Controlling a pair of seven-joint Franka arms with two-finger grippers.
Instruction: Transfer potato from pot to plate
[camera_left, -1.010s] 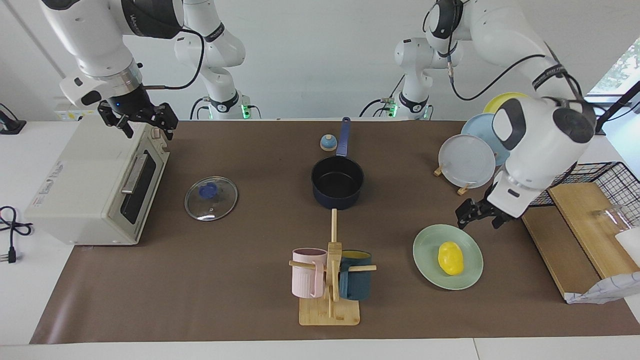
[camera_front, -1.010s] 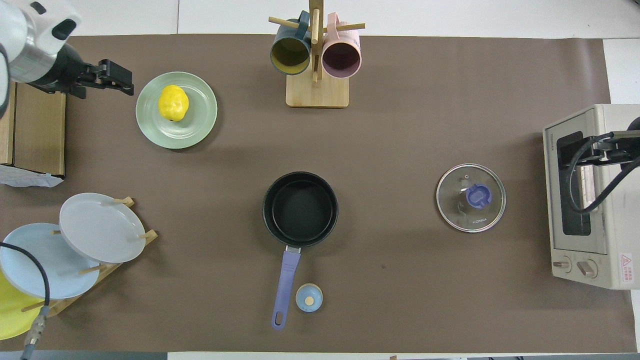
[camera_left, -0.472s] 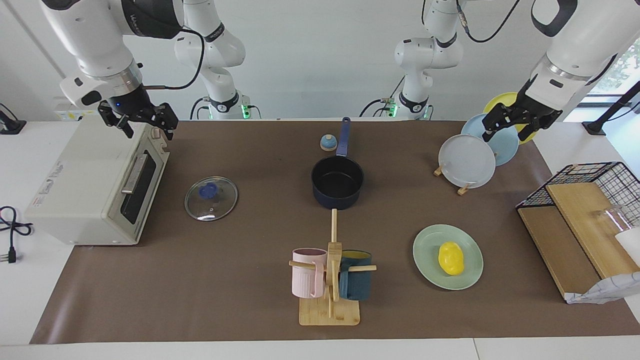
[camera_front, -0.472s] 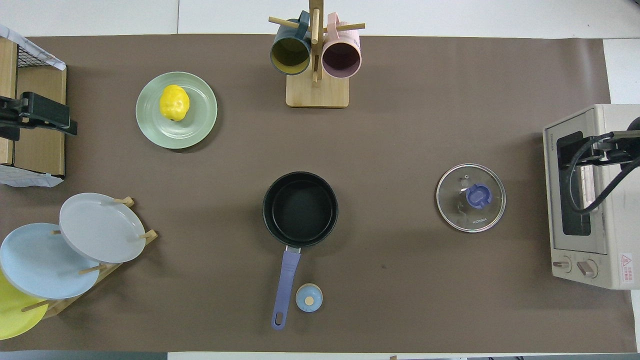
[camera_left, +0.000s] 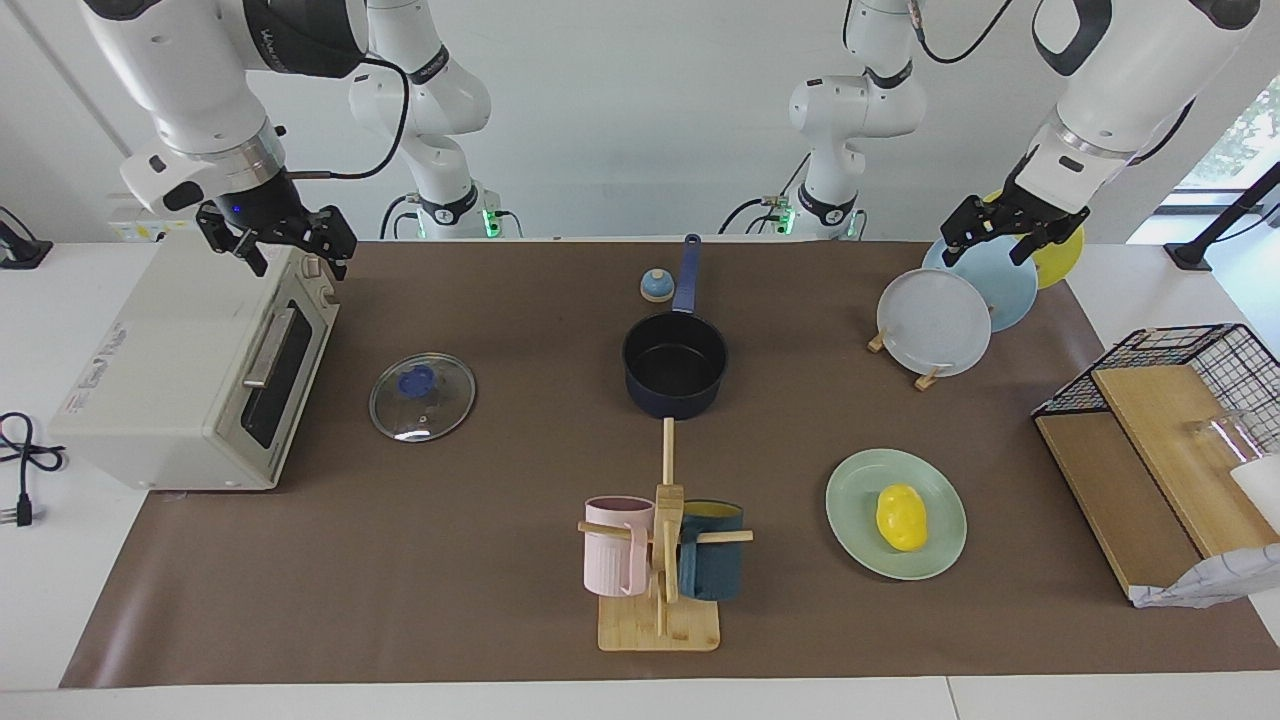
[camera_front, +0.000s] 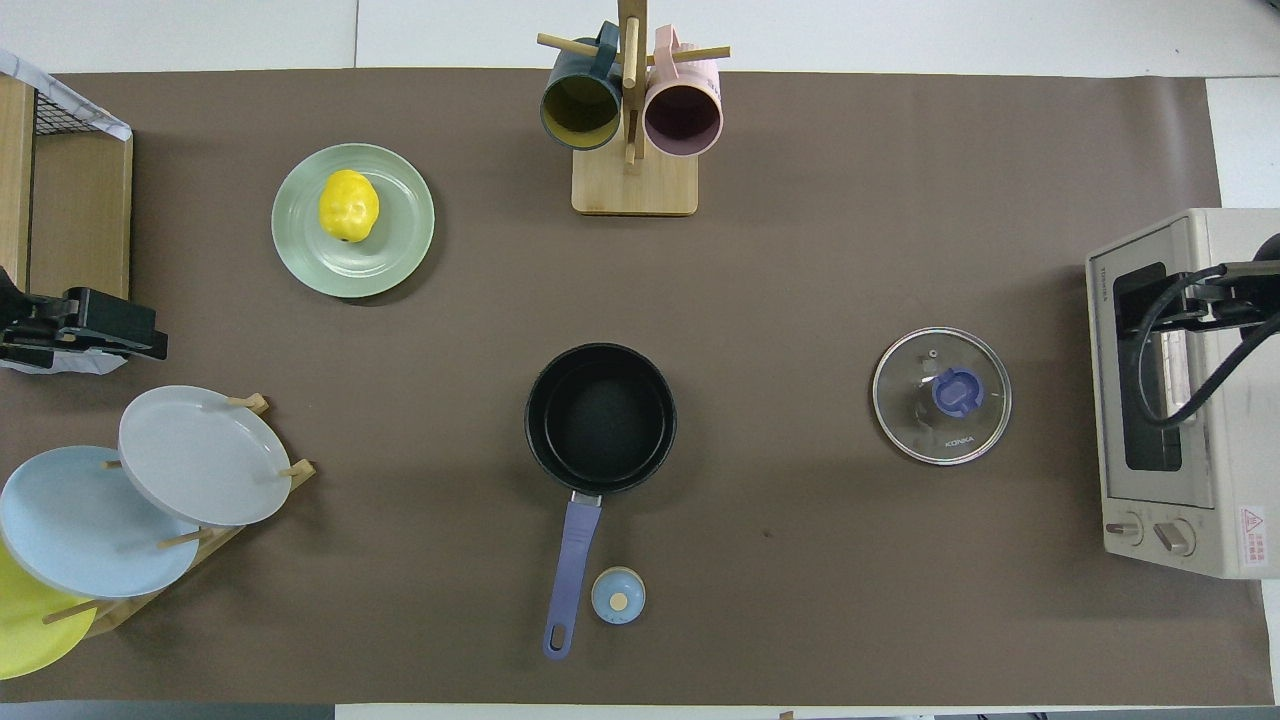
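The yellow potato (camera_left: 901, 517) (camera_front: 348, 205) lies on the mint-green plate (camera_left: 850, 490) (camera_front: 400, 250), toward the left arm's end of the table. At the table's middle stands the navy pot (camera_left: 675, 365) (camera_front: 600, 418), its black inside bare and its long handle pointing toward the robots. My left gripper (camera_left: 988, 250) (camera_front: 140, 340) hangs open over the plate rack, holding nothing and well away from the potato. My right gripper (camera_left: 298, 262) waits open above the toaster oven's top corner. In the overhead view only part of the right gripper (camera_front: 1215, 300) shows at the edge.
A toaster oven (camera_left: 190, 370) fills the right arm's end, with a glass lid (camera_left: 421, 397) beside it. A mug tree (camera_left: 665, 540) stands farther from the robots than the pot. The rack holds grey, light blue and yellow plates (camera_left: 935, 322). A wire basket with boards (camera_left: 1160, 400) sits at the left arm's end.
My left gripper rose from beside the mint plate and swung toward the robots to above the plate rack. The potato stayed on the plate. The right arm has not moved.
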